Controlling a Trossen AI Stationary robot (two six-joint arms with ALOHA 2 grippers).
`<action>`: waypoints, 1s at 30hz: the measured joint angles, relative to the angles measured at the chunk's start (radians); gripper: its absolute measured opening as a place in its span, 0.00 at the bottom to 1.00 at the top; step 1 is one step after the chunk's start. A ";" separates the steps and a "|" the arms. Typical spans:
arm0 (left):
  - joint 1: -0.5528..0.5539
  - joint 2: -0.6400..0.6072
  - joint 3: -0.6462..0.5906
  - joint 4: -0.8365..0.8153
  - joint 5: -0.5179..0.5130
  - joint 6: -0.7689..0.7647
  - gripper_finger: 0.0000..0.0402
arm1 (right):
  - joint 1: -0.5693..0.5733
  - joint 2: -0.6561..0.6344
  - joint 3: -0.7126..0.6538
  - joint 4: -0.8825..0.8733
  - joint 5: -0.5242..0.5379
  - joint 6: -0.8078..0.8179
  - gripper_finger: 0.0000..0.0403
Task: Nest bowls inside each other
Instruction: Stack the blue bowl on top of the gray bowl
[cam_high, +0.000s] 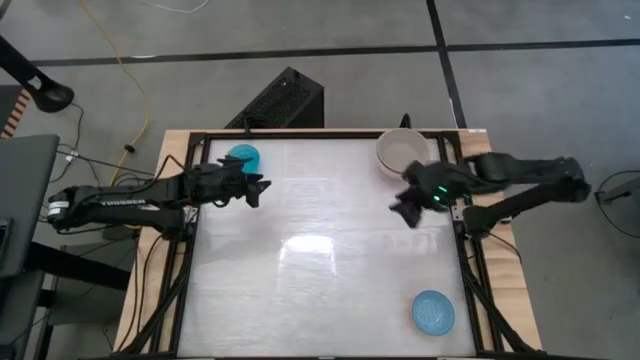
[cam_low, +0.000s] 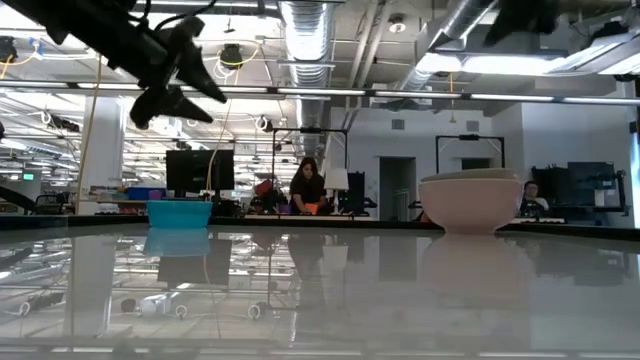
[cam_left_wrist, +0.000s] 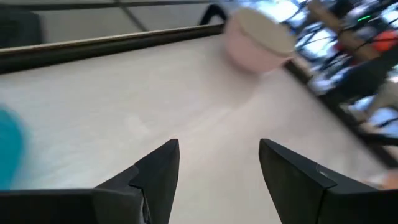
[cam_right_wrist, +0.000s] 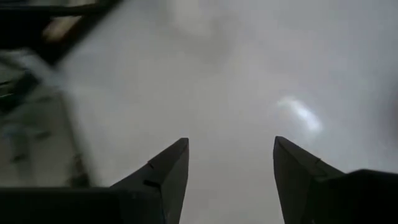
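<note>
A salmon-pink bowl (cam_low: 470, 205) with a paler bowl (cam_high: 402, 152) nested in it stands on its base at the table's far right; the left wrist view shows the pair (cam_left_wrist: 258, 40) too. A bright teal bowl (cam_high: 243, 157) stands at the far left. A light blue bowl (cam_high: 433, 312) lies near the front right corner. My left gripper (cam_high: 262, 188) hangs open above the table just right of the teal bowl (cam_low: 178, 212). My right gripper (cam_high: 408, 210) hangs open in the air on the near side of the nested pair. Both are empty.
A black frame (cam_high: 190, 250) runs around the white tabletop. The middle of the table (cam_high: 320, 250) holds no objects. A black box (cam_high: 285, 100) sits on the floor beyond the far edge. People sit in the room behind the table (cam_low: 305, 190).
</note>
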 joint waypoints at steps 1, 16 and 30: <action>0.011 0.000 0.000 -0.017 -0.011 0.012 0.52 | 0.054 -0.018 0.000 0.000 -0.002 0.044 0.49; 0.292 0.061 0.000 -0.068 0.149 0.079 0.52 | 0.741 0.133 0.001 0.010 0.016 0.441 0.48; 0.442 0.199 0.000 -0.046 0.179 0.147 0.52 | 1.038 0.476 0.001 0.159 0.097 0.744 0.48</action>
